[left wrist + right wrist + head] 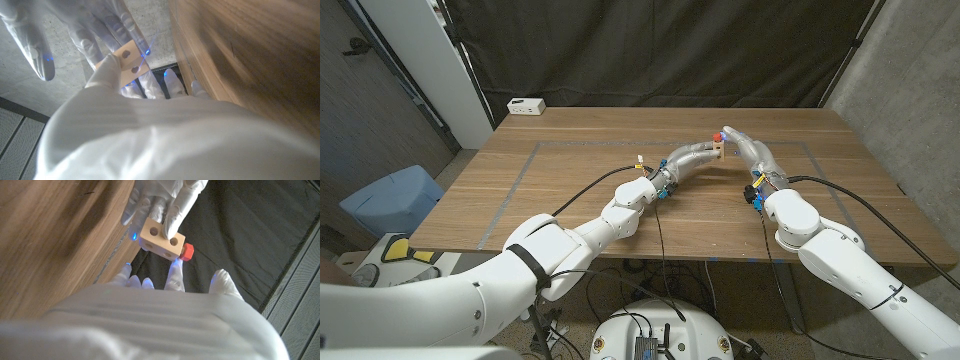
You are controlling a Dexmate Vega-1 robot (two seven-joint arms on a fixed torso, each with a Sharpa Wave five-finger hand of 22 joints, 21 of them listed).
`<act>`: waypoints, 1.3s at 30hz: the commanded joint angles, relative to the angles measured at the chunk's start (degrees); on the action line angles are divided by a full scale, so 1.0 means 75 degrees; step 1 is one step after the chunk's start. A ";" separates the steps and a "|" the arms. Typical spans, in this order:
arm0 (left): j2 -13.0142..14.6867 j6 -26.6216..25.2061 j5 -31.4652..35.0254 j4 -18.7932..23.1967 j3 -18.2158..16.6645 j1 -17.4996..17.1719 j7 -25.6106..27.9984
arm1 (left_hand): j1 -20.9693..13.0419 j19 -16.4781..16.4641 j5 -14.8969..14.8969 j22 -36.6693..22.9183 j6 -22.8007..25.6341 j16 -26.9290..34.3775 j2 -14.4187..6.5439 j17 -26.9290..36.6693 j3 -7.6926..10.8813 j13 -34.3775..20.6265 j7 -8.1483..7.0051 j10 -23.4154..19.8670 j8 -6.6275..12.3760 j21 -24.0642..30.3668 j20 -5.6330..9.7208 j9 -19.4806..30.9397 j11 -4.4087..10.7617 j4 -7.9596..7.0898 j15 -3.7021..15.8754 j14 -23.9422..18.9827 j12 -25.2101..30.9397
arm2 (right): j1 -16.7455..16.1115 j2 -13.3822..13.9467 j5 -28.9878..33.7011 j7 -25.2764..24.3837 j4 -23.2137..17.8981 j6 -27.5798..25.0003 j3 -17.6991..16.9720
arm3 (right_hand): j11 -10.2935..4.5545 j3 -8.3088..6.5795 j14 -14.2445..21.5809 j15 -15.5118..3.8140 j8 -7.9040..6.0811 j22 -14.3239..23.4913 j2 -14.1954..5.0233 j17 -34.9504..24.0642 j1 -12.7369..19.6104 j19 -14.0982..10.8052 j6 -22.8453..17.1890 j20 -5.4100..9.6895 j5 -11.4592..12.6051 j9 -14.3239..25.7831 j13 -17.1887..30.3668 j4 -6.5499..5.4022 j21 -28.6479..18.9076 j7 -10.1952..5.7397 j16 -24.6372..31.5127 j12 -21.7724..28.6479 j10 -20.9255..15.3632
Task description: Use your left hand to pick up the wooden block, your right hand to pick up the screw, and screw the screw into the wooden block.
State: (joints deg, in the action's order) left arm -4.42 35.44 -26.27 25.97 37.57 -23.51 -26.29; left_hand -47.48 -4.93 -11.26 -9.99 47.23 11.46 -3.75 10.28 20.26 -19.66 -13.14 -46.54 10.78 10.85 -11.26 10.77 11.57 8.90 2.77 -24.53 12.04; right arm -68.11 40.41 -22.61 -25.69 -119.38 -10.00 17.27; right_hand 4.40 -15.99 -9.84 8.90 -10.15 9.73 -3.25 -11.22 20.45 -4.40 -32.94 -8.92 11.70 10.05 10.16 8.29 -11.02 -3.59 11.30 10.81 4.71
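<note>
My left hand (688, 158) holds the small wooden block (718, 150) above the table's middle back; it pinches the block (125, 59) at the fingertips. The block (161, 239) has two round holes in its side. The red screw (187, 251) sticks out of one end of it, its head (723, 132) just above the block. My right hand (748, 148) faces the left one, fingers spread. One of its fingertips (176, 266) is right at the screw head, while the thumb stands apart. No grip on the screw is visible.
The wooden table (570, 190) carries a taped rectangle outline. A white box (526, 105) sits at its far left corner. Black curtain hangs behind the table. Cables run along both forearms over the table's near half.
</note>
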 commanded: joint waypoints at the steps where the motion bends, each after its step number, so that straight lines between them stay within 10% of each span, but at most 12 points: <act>1: -0.0032 -0.0005 0.0006 -0.0044 -0.0014 0.0007 0.0002 | 0.0075 -0.0011 -0.0029 -0.0033 0.0172 0.0019 -0.0016 0.0007 0.0062 -0.0009 0.0046 -0.0050 0.0058 0.0058 -0.0055 0.0039 -0.0015 -0.0029 0.0211 -0.0022 0.0048 | -0.0049 0.0043 -0.0001 -0.0013 -0.0060 -0.0010 0.0008 | 0.0012 -0.0032 -0.0072 -0.0009 -0.0047 0.0015 -0.0018 -0.0009 -0.0057 0.0000 -0.0043 -0.0030 -0.0003 0.0014 0.0022 0.0010 0.0010 0.0000 0.0040 0.0005 0.0055; 39: -0.0176 -0.0095 -0.0046 -0.0327 -0.0055 0.0083 -0.0119 | 0.0083 -0.0010 -0.0026 -0.0033 0.0164 0.0021 -0.0017 0.0007 0.0072 -0.0008 0.0046 -0.0059 0.0055 0.0057 -0.0065 0.0038 -0.0015 -0.0025 0.0214 -0.0027 0.0049 | -0.0480 0.0257 0.0182 -0.0196 -0.0633 -0.0246 -0.0135 | -0.0001 -0.0041 -0.0036 0.0007 -0.0071 0.0015 -0.0026 -0.0008 -0.0063 -0.0027 -0.0128 -0.0027 -0.0004 0.0014 0.0021 0.0009 0.0001 0.0004 0.0049 0.0025 -0.0017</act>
State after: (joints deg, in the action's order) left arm -5.10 35.19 -26.36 24.99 37.35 -23.50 -26.87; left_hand -47.06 -4.93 -11.14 -9.99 47.23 11.46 -3.86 10.28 20.26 -19.58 -13.14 -46.54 10.78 10.85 -11.26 10.81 11.56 8.90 2.77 -24.53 12.03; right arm -71.05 41.73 -21.77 -27.05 -122.60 -10.92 16.41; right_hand 4.40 -15.99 -9.84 8.90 -10.37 9.73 -3.26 -11.22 20.45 -4.40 -33.48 -8.92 11.70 10.04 10.16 8.29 -11.02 -3.48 11.30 10.81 4.71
